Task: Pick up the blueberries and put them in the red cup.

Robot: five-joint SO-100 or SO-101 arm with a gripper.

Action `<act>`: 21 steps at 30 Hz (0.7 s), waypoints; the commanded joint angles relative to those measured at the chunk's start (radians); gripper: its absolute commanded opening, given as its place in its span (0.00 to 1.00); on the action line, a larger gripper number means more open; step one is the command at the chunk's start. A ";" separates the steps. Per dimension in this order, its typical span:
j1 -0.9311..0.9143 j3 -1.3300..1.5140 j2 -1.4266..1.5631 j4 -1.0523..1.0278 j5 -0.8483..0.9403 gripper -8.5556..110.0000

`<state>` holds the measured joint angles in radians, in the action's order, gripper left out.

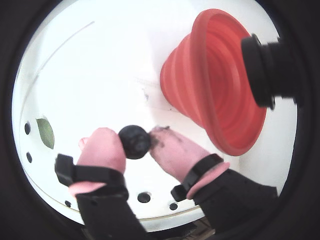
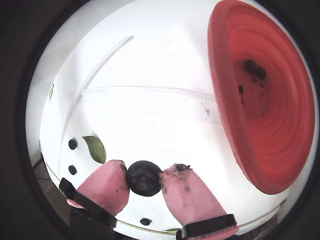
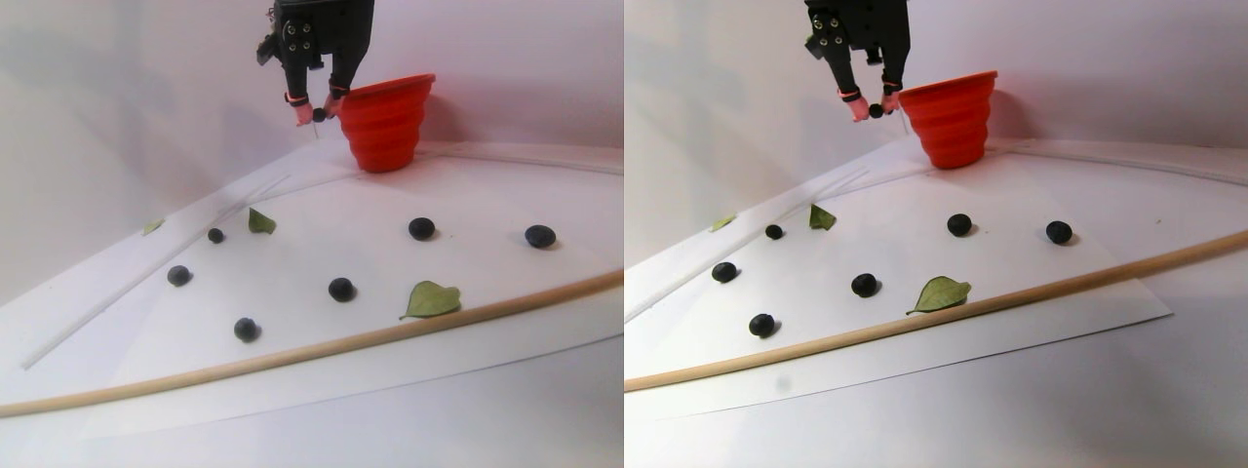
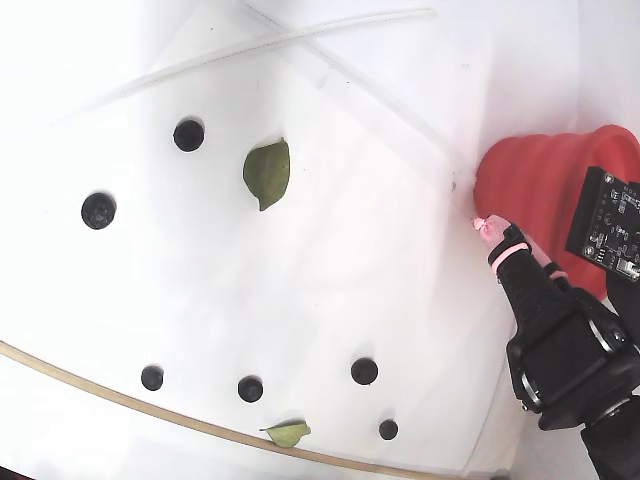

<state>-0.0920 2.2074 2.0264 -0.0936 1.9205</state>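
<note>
Red cup (image 2: 270, 100) with dark blueberries (image 2: 255, 69) inside; end effector (image 2: 144, 178) pinching one berry (image 2: 144, 177).

Counts: 6 blueberries (image 4: 98, 210) loose on the white sheet (image 4: 330, 250), all well apart from the red cup (image 3: 385, 122). 1 berry (image 2: 144, 178) pinched between the pink fingertips (image 2: 107, 185) beside the cup. At least 2 dark berries (image 2: 254, 69) inside it. 1 cup. 3 leaves (image 3: 430, 299).
</note>
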 commanded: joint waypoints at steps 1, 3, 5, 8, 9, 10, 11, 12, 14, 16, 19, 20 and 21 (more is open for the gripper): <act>-0.002 -0.049 0.138 -0.009 -0.008 0.17; -0.008 -0.054 0.143 -0.012 -0.014 0.17; -0.009 -0.063 0.146 -0.021 -0.017 0.17; -0.011 -0.081 0.155 -0.038 -0.025 0.17; -0.012 -0.086 0.158 -0.044 -0.028 0.17; -0.015 -0.091 0.160 -0.048 -0.031 0.17; -0.017 -0.094 0.161 -0.049 -0.032 0.17; -0.017 -0.097 0.166 -0.052 -0.035 0.17; -0.021 -0.100 0.175 -0.060 -0.040 0.17; -0.025 -0.107 0.184 -0.072 -0.046 0.17; -0.031 -0.117 0.192 -0.084 -0.051 0.17; -0.032 -0.120 0.198 -0.087 -0.051 0.17; -0.034 -0.123 0.202 -0.092 -0.054 0.17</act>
<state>-0.1181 2.1690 2.1108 -0.1749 1.8745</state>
